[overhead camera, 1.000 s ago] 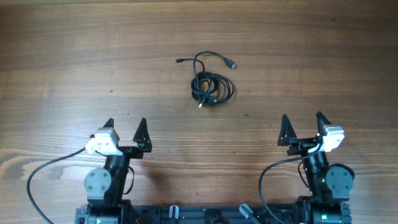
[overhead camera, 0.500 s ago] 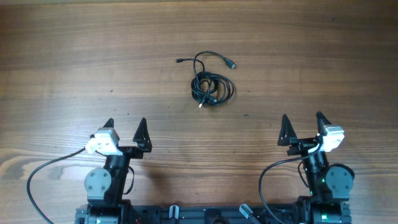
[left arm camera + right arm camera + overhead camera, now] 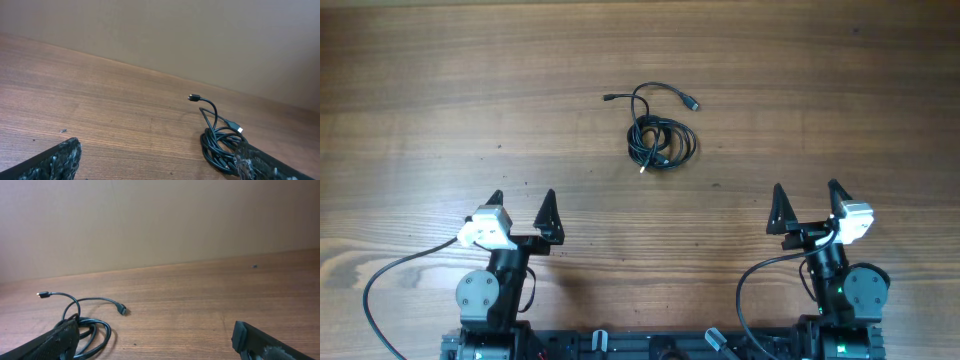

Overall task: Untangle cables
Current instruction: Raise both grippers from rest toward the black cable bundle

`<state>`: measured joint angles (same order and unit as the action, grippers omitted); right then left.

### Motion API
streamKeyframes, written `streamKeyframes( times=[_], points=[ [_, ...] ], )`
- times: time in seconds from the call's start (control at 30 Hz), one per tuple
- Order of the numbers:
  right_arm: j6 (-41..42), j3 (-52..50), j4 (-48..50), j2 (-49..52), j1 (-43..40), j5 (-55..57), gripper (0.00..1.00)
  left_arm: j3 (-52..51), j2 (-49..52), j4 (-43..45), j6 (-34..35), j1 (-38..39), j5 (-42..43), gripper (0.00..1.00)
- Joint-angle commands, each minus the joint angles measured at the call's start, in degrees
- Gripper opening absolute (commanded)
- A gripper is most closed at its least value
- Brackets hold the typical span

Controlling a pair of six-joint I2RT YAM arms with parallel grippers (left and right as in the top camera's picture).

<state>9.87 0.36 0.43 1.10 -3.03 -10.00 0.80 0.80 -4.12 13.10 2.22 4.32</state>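
Observation:
The cables (image 3: 658, 138) lie as a small black coil on the wooden table, above the middle, with two loose plug ends reaching up to the left and right. A pale tip pokes out at the coil's lower left. The coil also shows in the left wrist view (image 3: 220, 145) and the right wrist view (image 3: 87, 330). My left gripper (image 3: 524, 203) is open and empty, well below and left of the coil. My right gripper (image 3: 806, 198) is open and empty, below and right of it.
The wooden table (image 3: 820, 90) stretches bare around the coil. A plain beige wall (image 3: 160, 220) stands behind the far edge. The arm bases and their thick black wires (image 3: 390, 290) sit at the front edge.

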Motion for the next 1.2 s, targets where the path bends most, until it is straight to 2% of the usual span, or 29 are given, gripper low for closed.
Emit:
streamKeyframes(
  times=[0.0, 0.23, 0.27, 0.33, 0.4, 0.5, 0.6, 0.73, 0.8, 0.97, 1.17],
  points=[
    [0.7, 0.0, 0.2, -0.1, 0.3, 1.1, 1.00, -0.4, -0.4, 0.0, -1.1, 0.2, -0.3, 1.00],
    [1.3, 0.0, 0.3, -0.1, 0.3, 1.0, 1.00, -0.4, -0.4, 0.0, -1.1, 0.2, -0.4, 1.00],
    [5.4, 0.0, 0.3, -0.1, 0.3, -0.2, 1.00, -0.4, -0.4, 0.0, -1.1, 0.2, -0.3, 1.00],
    [8.5, 0.0, 0.9, -0.1, 0.3, -1.4, 1.00, -0.4, -0.4, 0.0, -1.1, 0.2, -0.4, 1.00],
    [12.7, 0.0, 2.0, -0.1, 0.3, -11.0, 1.00, -0.4, -0.4, 0.0, -1.1, 0.2, -0.3, 1.00],
    [12.8, 0.7, 0.7, 1.1, 0.3, -18.3, 1.00, -0.4, -0.4, -0.1, -1.1, 0.2, -1.9, 1.00],
    [12.8, 4.7, -2.8, 5.1, 0.3, -19.7, 1.00, -0.4, -0.4, 0.1, -1.1, 0.2, -2.3, 1.00],
    [12.5, 13.0, -4.5, 14.6, 0.3, -20.0, 1.00, -0.3, -0.4, 7.6, -0.7, 0.2, 2.3, 1.00],
    [10.9, 17.7, -4.7, 20.7, 0.3, -21.3, 1.00, 1.1, -0.2, 6.4, -0.7, 0.2, 2.3, 1.00],
    [7.0, 32.0, -12.1, 35.5, 0.3, -26.2, 1.00, 12.6, 8.3, -1.0, -0.7, 0.2, 2.3, 1.00],
    [0.8, 52.2, -29.9, 46.9, 0.3, -26.4, 1.00, 40.2, 35.6, -17.6, -0.7, 0.2, 6.6, 1.00]
  ],
)
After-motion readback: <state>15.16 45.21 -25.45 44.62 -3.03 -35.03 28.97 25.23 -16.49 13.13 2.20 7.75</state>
